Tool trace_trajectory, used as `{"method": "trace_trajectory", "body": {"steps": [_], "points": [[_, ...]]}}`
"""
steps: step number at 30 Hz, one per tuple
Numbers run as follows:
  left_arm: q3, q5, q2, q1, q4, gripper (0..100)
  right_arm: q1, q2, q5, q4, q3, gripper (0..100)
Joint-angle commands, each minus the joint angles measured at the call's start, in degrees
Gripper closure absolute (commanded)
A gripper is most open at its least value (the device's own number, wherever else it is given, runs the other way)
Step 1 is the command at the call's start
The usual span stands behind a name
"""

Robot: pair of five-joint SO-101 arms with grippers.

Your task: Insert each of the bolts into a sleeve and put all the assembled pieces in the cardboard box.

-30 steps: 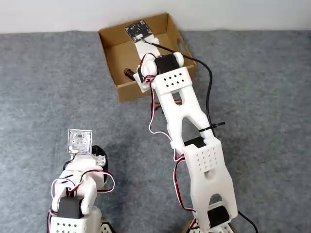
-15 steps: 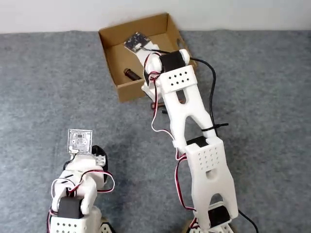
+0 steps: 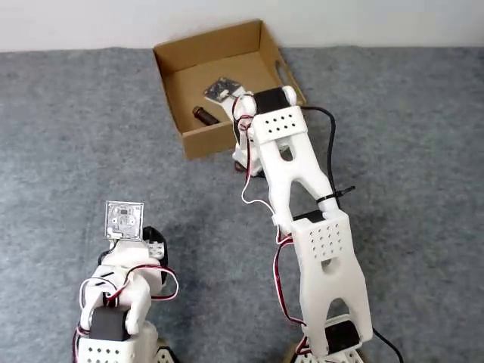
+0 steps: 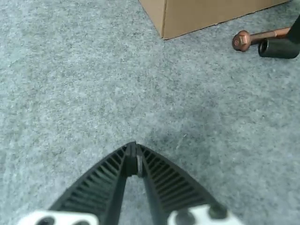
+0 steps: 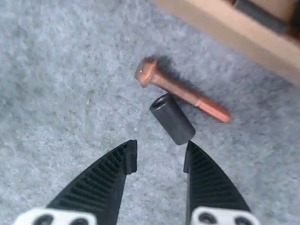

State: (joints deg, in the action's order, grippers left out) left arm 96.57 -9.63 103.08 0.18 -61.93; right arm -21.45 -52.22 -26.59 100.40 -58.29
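A copper bolt [image 5: 180, 93] and a black sleeve [image 5: 172, 119] lie side by side on the grey carpet, just outside the cardboard box [image 3: 219, 76]. My right gripper [image 5: 157, 157] is open just short of the sleeve, nothing between its fingers. In the high view the right arm [image 3: 280, 136] stretches to the box's front wall. Assembled pieces lie inside the box. My left gripper [image 4: 136, 159] is shut and empty over bare carpet, well back from the box corner [image 4: 201, 14]; the bolt [image 4: 255, 37] and sleeve [image 4: 276, 48] show far off.
The box stands at the back of the carpet near the white wall, its front wall [image 5: 243, 35] right behind the bolt. The left arm [image 3: 121, 302] is folded at the front left.
The right arm has drawn back from over the box and lowered its wrist to the carpet in front of the box wall. The left arm has kept still.
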Motion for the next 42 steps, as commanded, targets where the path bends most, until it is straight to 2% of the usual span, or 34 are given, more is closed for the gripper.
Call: {"method": "trace_trajectory", "body": {"steps": [1, 7, 12, 23, 28, 32, 36, 42], "points": [[-0.13, 0.18, 0.26, -0.18, 0.0, 100, 0.75, -0.92, -0.7, -0.22, -0.62, 85.3], [-0.13, 0.18, 0.26, -0.18, 0.0, 100, 0.84, -4.0, -1.14, -4.62, -0.62, 85.3], [-0.13, 0.18, 0.26, -0.18, 0.0, 100, 1.71, -5.14, -5.27, -5.76, -0.62, 85.3], [-0.13, 0.18, 0.26, -0.18, 0.0, 100, 2.42, -7.34, -5.54, -9.1, -0.62, 85.3], [-0.13, 0.18, 0.26, -0.18, 0.0, 100, 2.07, -10.24, -5.54, -7.43, -0.62, 86.1], [-0.13, 0.18, 0.26, -0.18, 0.0, 100, 1.54, -11.03, -5.54, -4.88, -0.62, 99.0], [-0.13, 0.18, 0.26, -0.18, 0.0, 100, 1.71, -10.33, -5.36, -2.77, -1.05, 99.3], [-0.13, 0.18, 0.26, -0.18, 0.09, 100, 1.71, -8.22, -5.01, 2.15, -10.55, 99.1]]}}
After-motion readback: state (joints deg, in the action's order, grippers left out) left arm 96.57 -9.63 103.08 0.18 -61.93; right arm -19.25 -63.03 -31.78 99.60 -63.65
